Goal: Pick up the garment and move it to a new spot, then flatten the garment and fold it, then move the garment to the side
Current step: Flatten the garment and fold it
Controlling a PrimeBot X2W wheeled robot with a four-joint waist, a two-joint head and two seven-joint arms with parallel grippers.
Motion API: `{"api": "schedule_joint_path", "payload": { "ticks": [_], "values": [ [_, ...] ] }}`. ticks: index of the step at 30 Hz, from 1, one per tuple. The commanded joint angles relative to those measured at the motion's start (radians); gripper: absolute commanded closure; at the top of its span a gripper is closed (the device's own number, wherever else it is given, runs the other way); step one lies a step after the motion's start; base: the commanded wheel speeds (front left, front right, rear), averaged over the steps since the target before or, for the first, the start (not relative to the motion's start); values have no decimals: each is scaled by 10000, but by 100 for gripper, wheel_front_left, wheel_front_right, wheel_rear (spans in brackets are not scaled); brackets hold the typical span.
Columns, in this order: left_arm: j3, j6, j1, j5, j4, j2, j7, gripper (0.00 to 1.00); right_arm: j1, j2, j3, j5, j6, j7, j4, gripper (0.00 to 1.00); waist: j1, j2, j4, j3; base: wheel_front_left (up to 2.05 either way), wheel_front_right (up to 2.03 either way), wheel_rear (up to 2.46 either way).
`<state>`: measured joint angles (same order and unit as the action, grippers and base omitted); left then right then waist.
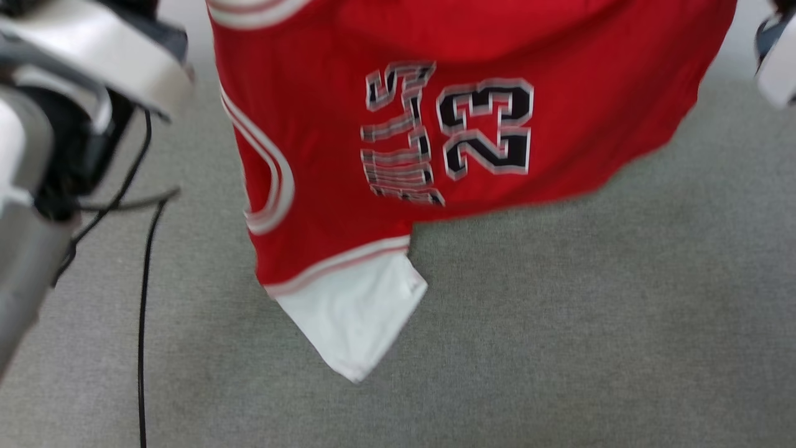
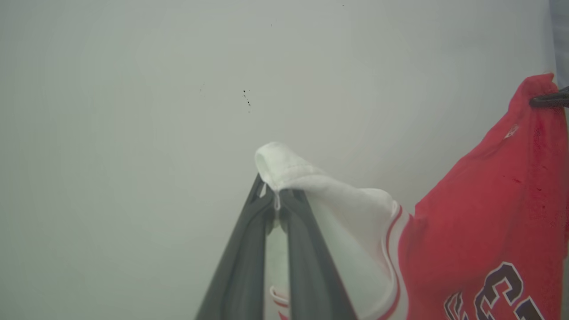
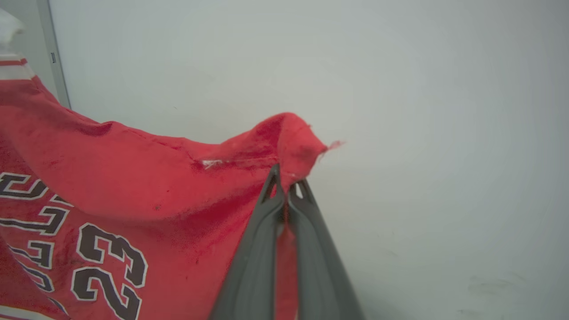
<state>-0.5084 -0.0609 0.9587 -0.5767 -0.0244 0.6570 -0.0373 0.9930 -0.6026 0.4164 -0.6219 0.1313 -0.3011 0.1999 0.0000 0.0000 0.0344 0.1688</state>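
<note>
Left arm: pale casing with dark parts behind it, large and blurred at the left edge of the head view.
Cable: thin and black, running down from that arm across the grey surface.
Left gripper: both dark fingers pressed together, pinching the hem of the held sleeve. The white cloth folds over the fingertips and drapes away to the right of the left wrist view.
Right gripper: fingers closed on a red corner of the cloth at a stitched seam, with a loose thread sticking out just past the tips.
Garment: red, lifted and hanging as a sheet between the two grippers, above the grey surface in the upper middle of the head view.
Number 23: black with a white outline, on the side facing the head camera. The lettering beside it reads BULLS.
Free sleeve: white, joined to the red body by striped trim. It is the lowest part of the cloth, and I cannot tell whether its tip touches the surface.
Right arm: a pale piece at the upper right edge of the head view.
Wall: plain and pale, behind the cloth in both wrist views.
</note>
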Motion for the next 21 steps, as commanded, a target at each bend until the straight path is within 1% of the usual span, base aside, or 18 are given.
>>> {"api": "schedule_joint_path", "payload": {
  "ticks": [1,5,11,16,21],
  "values": [
    [14,167,614,33,195,-68,-164,100,610,83,-81,197,-12,-136,121,100,0,0,-82,602,0,0,0],
    [23,595,2348,147,1028,-334,-437,100,2079,309,-196,631,-12,-252,700,100,0,0,-115,1322,0,0,0],
    [-4,1160,5014,506,3032,-902,-296,100,4370,650,-80,1210,-12,-11,1956,100,0,0,-209,2289,0,0,0],
    [-106,1480,7140,861,4652,-1340,135,100,6190,866,102,1722,-12,486,3134,100,0,0,-220,2906,0,0,0],
    [-287,1661,8647,1095,6263,-1760,722,100,7551,1091,240,2061,-12,1238,4336,100,0,0,-196,3271,0,0,0]
  ]
}}
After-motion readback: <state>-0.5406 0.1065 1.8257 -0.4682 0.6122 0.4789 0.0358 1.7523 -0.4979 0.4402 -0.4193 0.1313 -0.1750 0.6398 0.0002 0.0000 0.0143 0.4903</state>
